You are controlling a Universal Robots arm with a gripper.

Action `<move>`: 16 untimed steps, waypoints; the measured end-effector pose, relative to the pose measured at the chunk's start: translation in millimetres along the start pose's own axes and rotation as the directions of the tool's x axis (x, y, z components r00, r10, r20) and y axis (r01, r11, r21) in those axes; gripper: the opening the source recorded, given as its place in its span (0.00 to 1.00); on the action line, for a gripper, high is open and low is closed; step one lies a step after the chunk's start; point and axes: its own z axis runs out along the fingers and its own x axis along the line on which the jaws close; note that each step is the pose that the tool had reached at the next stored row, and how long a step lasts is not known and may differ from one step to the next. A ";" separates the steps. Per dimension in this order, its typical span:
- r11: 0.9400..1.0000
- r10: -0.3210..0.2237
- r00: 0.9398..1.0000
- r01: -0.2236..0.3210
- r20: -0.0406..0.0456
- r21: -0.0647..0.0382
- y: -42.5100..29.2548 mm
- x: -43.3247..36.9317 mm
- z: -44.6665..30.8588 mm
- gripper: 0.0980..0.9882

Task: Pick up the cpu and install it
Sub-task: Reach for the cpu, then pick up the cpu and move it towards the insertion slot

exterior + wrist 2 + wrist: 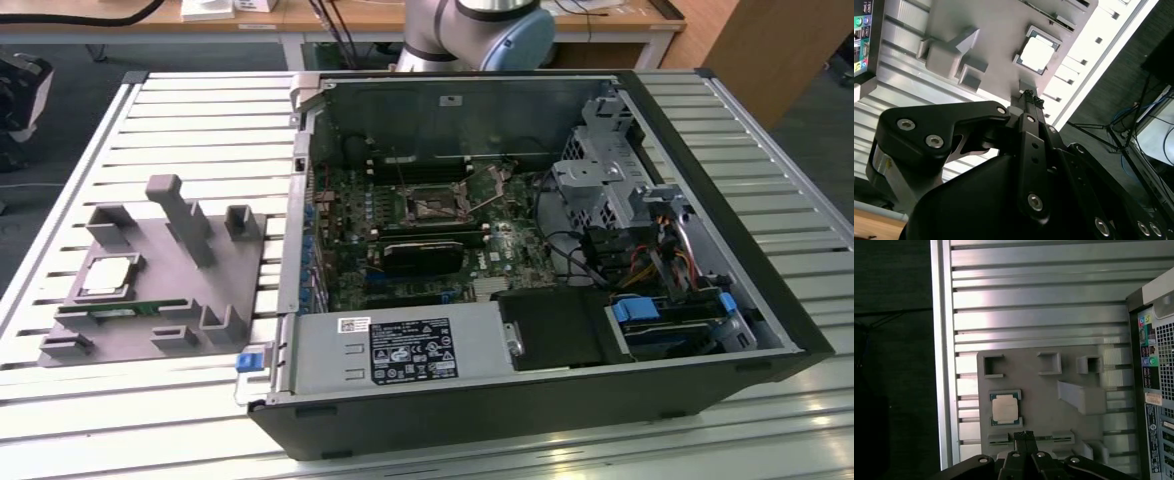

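Observation:
The cpu (110,275) is a small silver-topped square chip lying flat in a recess of the grey tray (174,300), at the exterior view's left. Both wrist views look down on it from well above: the cpu (1005,408) and cpu (1036,51) lie in the tray (1054,375), beside the point under the fingertips. My gripper (1025,434), also seen as the gripper (1029,96), has its black fingers pressed together with nothing between them. The motherboard's dark square socket (434,205) sits inside the open computer case (534,330).
A thin green memory stick (127,312) lies in a slot of the tray near the cpu. Grey posts (180,215) stand up from the tray. The slatted metal table (200,110) ends in an edge (944,365) close beside the tray. The arm's base (481,30) stands behind the case.

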 end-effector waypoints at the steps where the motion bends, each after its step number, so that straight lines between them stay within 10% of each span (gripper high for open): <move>1: 1.000 0.000 1.000 0.000 -0.001 0.000 -0.2 1.9 0.1 0.01; 16: 1.000 0.001 1.000 -0.001 -0.017 0.001 -1.4 15.3 6.6 0.01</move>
